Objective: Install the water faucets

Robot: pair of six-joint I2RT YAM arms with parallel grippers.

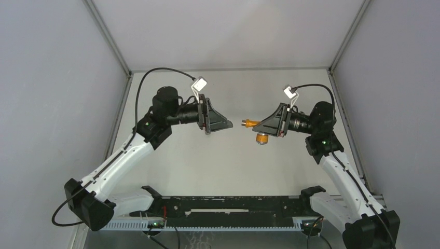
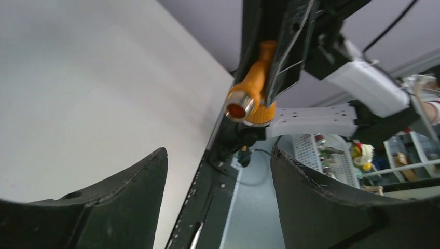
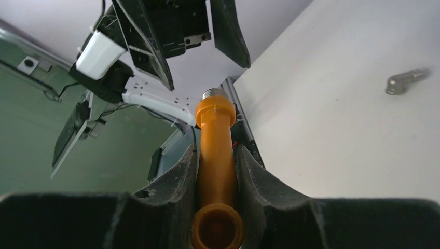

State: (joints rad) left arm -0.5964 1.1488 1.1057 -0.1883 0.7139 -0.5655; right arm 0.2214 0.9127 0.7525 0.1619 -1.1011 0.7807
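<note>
Nearest, a black rail (image 1: pixel 223 207) runs along the front edge of the table (image 1: pixel 207 166) between the two arm bases, well short of the tap (image 1: pixel 252 123). The tap is orange and T-shaped and hangs above the middle of the table. The right gripper (image 1: pixel 262 127) pinches it along its stem, fingers (image 3: pixel 176 176) pressed against both sides. Its silvery threaded end sticks out past the fingertips toward the left gripper (image 1: pixel 227 124), and its side branch shows on the near side of the fingers from above. The left gripper sits just beside that end, level with it and not touching, fingers spread wide around nothing. A small grey fitting (image 3: pixel 404 82) lies on the table, well apart from the tap, seen only from the right wrist.
</note>
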